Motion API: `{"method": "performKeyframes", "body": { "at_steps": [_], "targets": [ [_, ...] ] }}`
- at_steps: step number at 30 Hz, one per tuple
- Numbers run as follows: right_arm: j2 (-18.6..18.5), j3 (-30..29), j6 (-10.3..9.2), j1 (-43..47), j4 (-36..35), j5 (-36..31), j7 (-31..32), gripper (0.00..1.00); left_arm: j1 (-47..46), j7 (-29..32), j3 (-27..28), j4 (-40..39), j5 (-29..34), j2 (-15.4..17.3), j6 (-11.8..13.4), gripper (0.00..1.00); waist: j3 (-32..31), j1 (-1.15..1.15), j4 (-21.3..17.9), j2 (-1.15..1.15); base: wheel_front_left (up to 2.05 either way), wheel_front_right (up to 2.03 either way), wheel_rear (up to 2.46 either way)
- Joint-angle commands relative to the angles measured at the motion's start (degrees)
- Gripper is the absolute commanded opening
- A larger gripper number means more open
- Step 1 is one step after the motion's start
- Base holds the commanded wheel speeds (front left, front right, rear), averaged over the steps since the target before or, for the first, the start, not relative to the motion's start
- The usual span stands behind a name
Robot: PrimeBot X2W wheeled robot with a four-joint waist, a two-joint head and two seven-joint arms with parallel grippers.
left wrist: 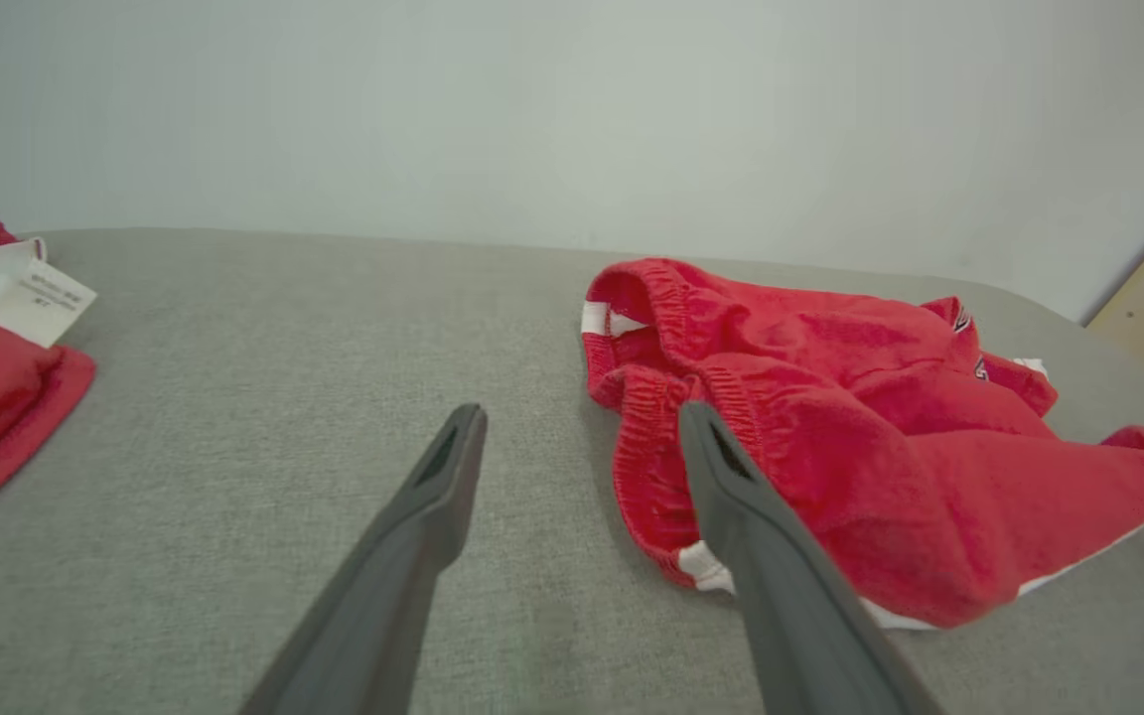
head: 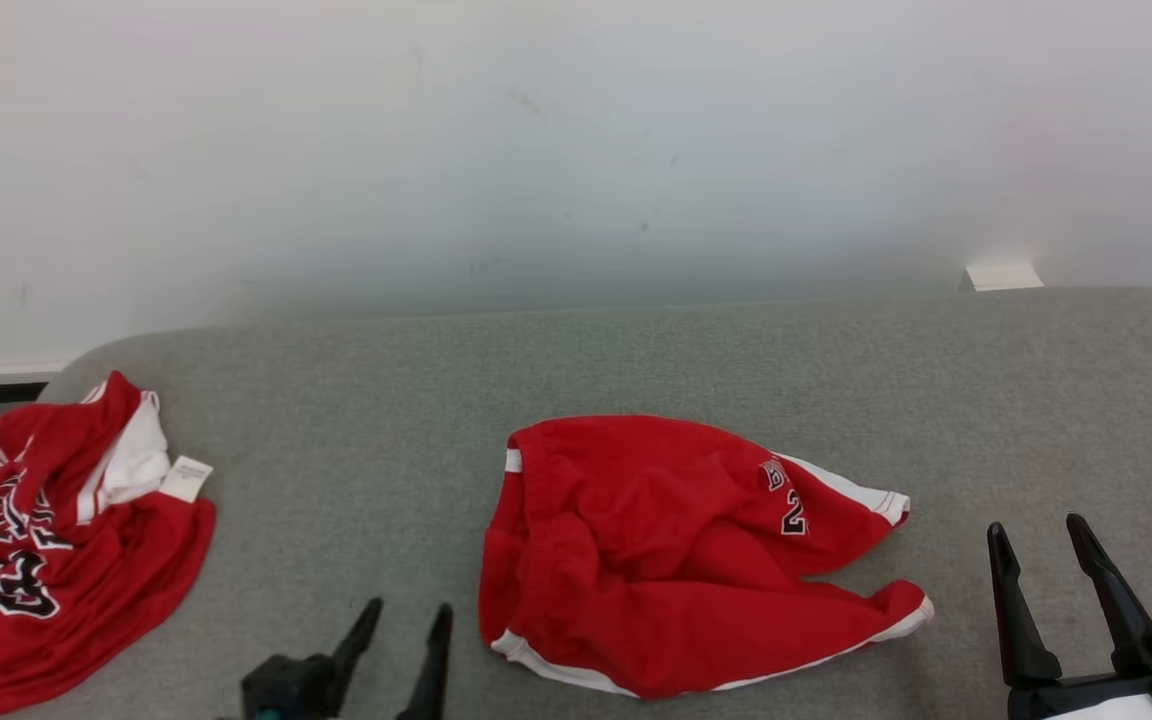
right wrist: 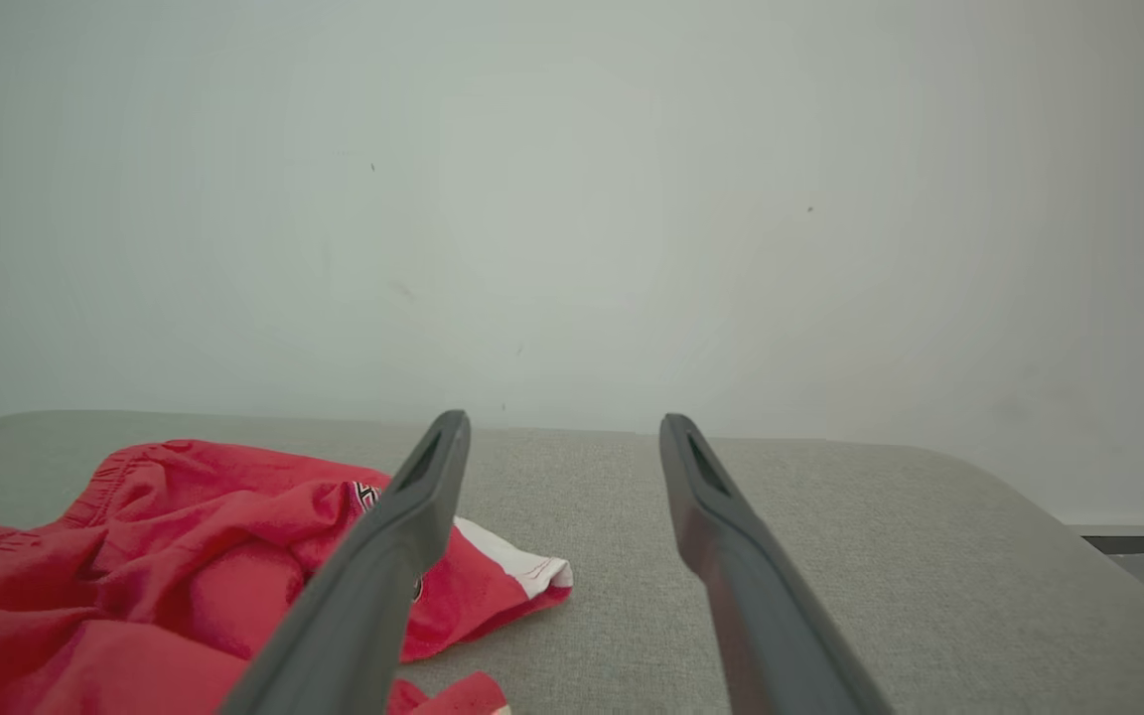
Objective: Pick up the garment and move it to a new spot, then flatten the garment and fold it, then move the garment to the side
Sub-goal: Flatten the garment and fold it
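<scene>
Crumpled red shorts (head: 676, 550) lie mid-counter (head: 636, 360) between the left gripper (head: 408, 606) and right gripper (head: 1036, 525), both open and empty. Pinching a single loose layer risks the shorts slipping free or bunching worse.

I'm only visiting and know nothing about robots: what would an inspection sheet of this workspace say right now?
Surface: grey fabric-covered tabletop, flat.
Job's things: red shorts with white trim, crumpled at the centre.
Clutter: red-and-white numbered jersey, crumpled at the left edge.
Grippers: left gripper and right gripper both open, holding nothing.
Cables: nothing seen.
Surroundings: plain pale wall behind.
</scene>
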Motion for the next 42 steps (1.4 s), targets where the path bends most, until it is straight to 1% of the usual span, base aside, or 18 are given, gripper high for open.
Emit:
{"method": "performKeyframes", "body": {
  "at_steps": [1, 4, 9, 12, 16, 17, 18, 19, 24, 29, 33, 35, 37, 40, 41, 42],
  "targets": [
    [-0.48, 0.18, -0.12, -0.30, 0.19, 0.21, -0.17, 1.00, -1.82, 1.57, -1.29, 1.15, -0.66, 1.04, -0.21, 1.00, 0.20, 0.00, -0.60, 0.00, 0.00, 0.00, 0.00],
    [-0.58, 0.50, -0.12, -0.40, 1.01, 0.59, -0.16, 1.00, -3.38, 5.66, -4.49, 3.96, -1.86, 2.25, -0.42, 1.00, 0.47, 0.00, -1.80, 0.00, 0.00, 0.00, 0.00],
    [-1.04, 1.13, -0.12, -1.18, 2.12, 1.26, -0.17, 1.00, -6.07, 11.31, -8.85, 7.50, -4.90, 4.95, -0.41, 1.00, 0.92, 0.00, -5.16, 0.00, 0.00, 0.00, 0.00],
    [-0.92, 2.07, -0.12, -1.76, 2.77, 1.63, -0.17, 1.00, -7.21, 13.61, -11.66, 8.77, -7.18, 6.73, -0.41, 1.00, 1.36, 0.00, -7.27, 0.00, 0.00, 0.00, 0.00],
    [-0.36, 3.02, -0.12, -1.79, 3.36, 2.14, -0.17, 1.00, -8.38, 15.50, -13.25, 9.77, -8.99, 8.41, -0.42, 1.00, 2.14, 0.00, -9.37, 0.00, 0.00, 0.00, 0.00],
    [-0.26, 3.13, -0.12, -1.80, 3.41, 2.17, -0.17, 1.00, -8.63, 15.86, -13.51, 9.87, -9.39, 8.58, -0.42, 0.73, 2.34, 0.00, -9.69, 0.00, 0.00, 0.00, 0.00],
    [-0.08, 3.17, -0.12, -1.76, 3.43, 2.13, -0.17, 1.00, -8.95, 16.18, -13.69, 9.85, -9.65, 8.84, -0.43, 0.25, 2.48, 0.00, -9.89, 0.00, 0.00, 0.00, 0.00],
    [0.09, 3.19, -0.12, -1.62, 3.48, 2.18, -0.17, 1.00, -9.13, 16.40, -13.81, 9.73, -9.95, 9.10, -0.43, 0.00, 2.57, 0.00, -9.99, 0.00, 0.00, 0.00, 0.00],
    [0.49, 3.15, -0.12, -1.13, 3.64, 2.10, -0.17, 1.00, -8.57, 17.34, -13.24, 7.07, -12.20, 9.53, -0.43, 0.00, 2.86, 0.00, -9.24, 0.00, 0.00, 0.00, 0.00],
    [-0.37, 3.00, -0.12, -1.04, 3.95, 2.08, -0.17, 1.00, -5.92, 19.47, -11.48, 2.32, -17.25, 8.96, -0.43, 0.00, 2.44, 0.00, -6.68, 0.00, 0.00, 0.00, 0.00],
    [-1.20, 2.79, -0.12, -0.80, 4.16, 2.11, -0.17, 1.00, -3.40, 21.58, -10.47, -0.93, -20.16, 9.27, -0.16, 0.00, 2.05, 0.00, -4.36, 0.00, 0.00, 0.00, 0.00],
    [-1.46, 2.98, -0.12, -0.75, 4.42, 2.03, -0.17, 1.00, -2.39, 22.28, -10.29, -1.40, -20.68, 9.69, 0.38, 0.00, 1.87, 0.00, -3.49, 0.00, 0.00, 0.00, 0.00],
    [-1.67, 3.15, -0.12, -0.80, 4.61, 1.94, -0.17, 1.00, -1.53, 22.62, -9.99, -1.33, -21.36, 9.32, 0.64, 0.00, 1.73, 0.00, -2.86, 0.00, 0.00, 0.00, 0.00],
    [-1.95, 3.45, -0.12, -0.84, 4.96, 1.93, -0.17, 1.00, -1.01, 22.35, -9.96, -0.38, -20.63, 9.93, 1.03, 0.00, 1.63, 0.00, -2.51, 0.00, 0.00, 0.00, 0.00],
    [-2.07, 3.57, -0.12, -0.83, 5.11, 1.95, -0.17, 1.00, -0.80, 21.96, -9.95, 0.13, -20.64, 9.87, 0.96, 0.05, 1.56, 0.00, -2.36, 0.00, 0.00, 0.00, 0.00],
    [-2.16, 3.75, -0.12, -0.84, 5.25, 2.00, -0.18, 1.00, -0.79, 21.30, -9.88, 0.63, -21.03, 9.50, 0.89, 0.75, 1.52, 0.00, -2.24, 0.00, 0.00, 0.00, 0.00]
  ]
}}
